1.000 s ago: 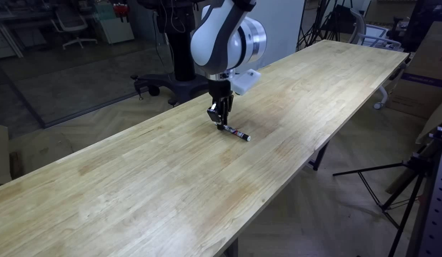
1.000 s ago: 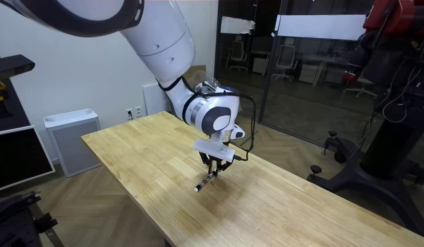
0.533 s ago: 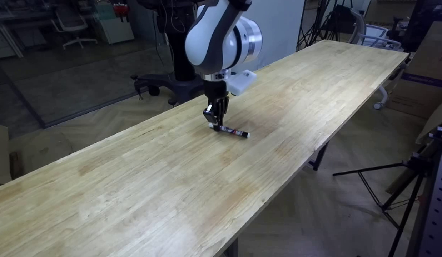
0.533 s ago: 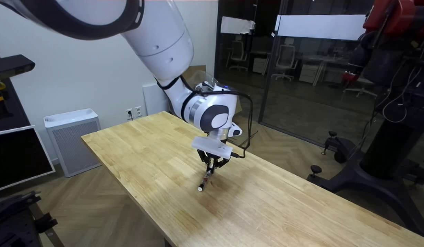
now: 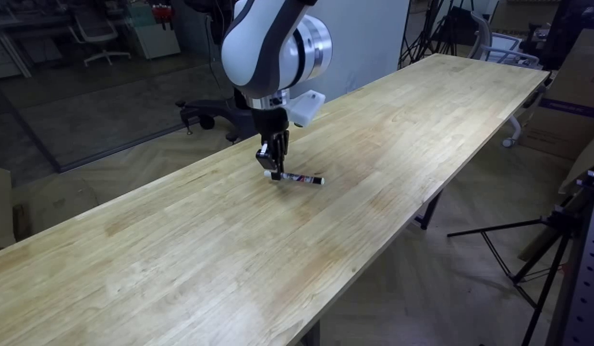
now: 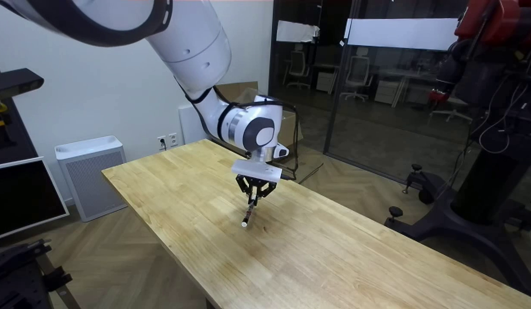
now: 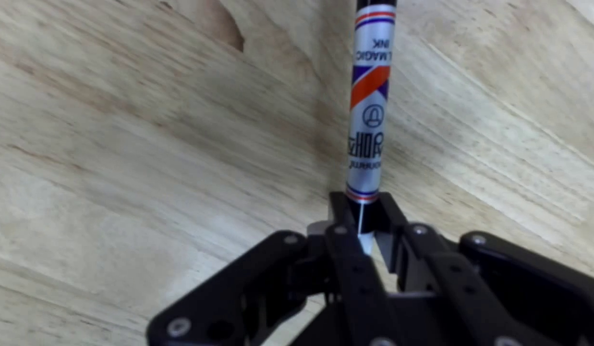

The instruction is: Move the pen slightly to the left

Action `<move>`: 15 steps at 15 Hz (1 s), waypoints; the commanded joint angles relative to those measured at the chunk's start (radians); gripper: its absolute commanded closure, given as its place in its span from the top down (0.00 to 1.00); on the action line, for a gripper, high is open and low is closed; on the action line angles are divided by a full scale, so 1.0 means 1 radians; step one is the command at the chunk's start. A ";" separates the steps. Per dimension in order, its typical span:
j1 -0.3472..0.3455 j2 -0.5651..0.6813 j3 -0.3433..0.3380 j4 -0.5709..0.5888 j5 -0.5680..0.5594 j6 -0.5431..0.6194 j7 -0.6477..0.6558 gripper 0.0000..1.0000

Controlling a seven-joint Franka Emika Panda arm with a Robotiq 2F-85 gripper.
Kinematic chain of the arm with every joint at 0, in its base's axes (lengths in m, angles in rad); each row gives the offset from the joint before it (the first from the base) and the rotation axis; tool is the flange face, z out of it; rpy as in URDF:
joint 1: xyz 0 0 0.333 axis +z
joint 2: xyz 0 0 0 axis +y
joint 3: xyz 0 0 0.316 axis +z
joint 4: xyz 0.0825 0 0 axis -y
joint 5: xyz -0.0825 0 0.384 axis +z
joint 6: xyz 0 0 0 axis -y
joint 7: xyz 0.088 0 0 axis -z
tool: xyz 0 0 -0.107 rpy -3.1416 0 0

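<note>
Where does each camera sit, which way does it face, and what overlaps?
An exterior view: raised, looking obliquely down along the table; the arm reaches down from the top, jaws at its end.
An exterior view: raised, facing a white wall and glass partition; the arm slants from top left.
Wrist view: on the wrist, facing down at the pen; the jaws show at the bottom.
Both exterior views share the table, arm, and jaws shut on the pen.

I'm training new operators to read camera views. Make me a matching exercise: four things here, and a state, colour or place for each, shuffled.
1. gripper
2. pen
3. table
4. tripod

A. long, pale wood
B. black, with spread legs
C. pinched close to one end
D. closed on something slim

Pairs: 1-D, 2-C, 3-A, 4-B.
</note>
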 commanded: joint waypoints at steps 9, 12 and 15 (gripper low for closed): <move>0.047 0.025 -0.013 0.068 -0.027 0.050 0.063 0.04; 0.047 0.047 -0.007 0.096 -0.019 0.028 0.077 0.04; 0.047 0.074 0.004 0.126 -0.012 -0.004 0.074 0.04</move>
